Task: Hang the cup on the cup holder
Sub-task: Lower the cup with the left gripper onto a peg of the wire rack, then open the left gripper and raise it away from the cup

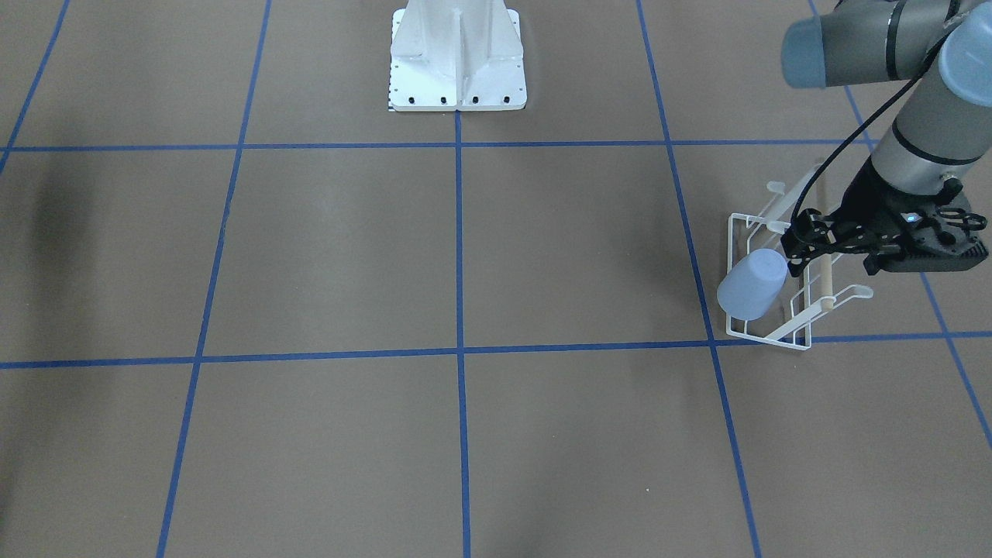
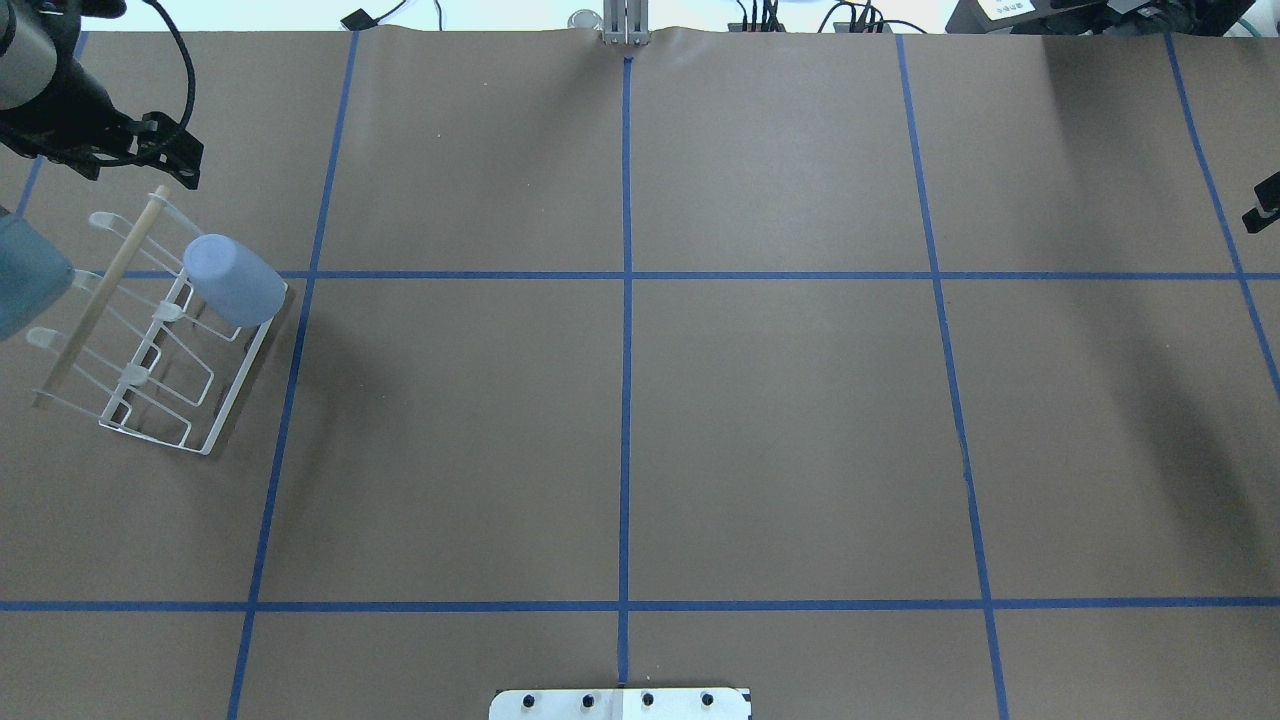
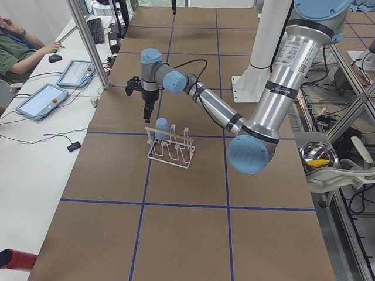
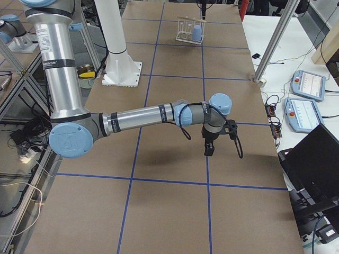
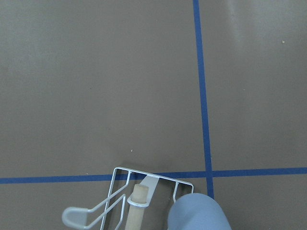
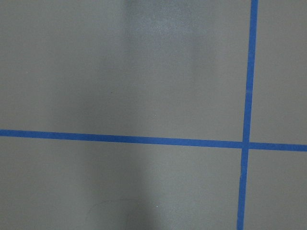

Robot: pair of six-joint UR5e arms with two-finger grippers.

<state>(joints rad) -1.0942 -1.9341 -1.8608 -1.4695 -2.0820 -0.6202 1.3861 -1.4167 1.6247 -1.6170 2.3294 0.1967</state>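
Looks all but done, with cup (image 1: 753,285) hung mouth-down on 1 end prong of holder (image 2: 103,290), left gripper (image 1: 794,236) near it, jaws apart and empty, only withdrawal left, right gripper (image 4: 208,150) well away, jaw state impossible to tell.

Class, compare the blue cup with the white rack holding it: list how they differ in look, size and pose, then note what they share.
The cup is solid, smooth and pale blue-grey; the rack is open white wire with a wooden rod. The cup is smaller than the rack. The cup sits upside down, tilted on the rack, off the table; the rack stands on the table. Shared: neither is gripped.
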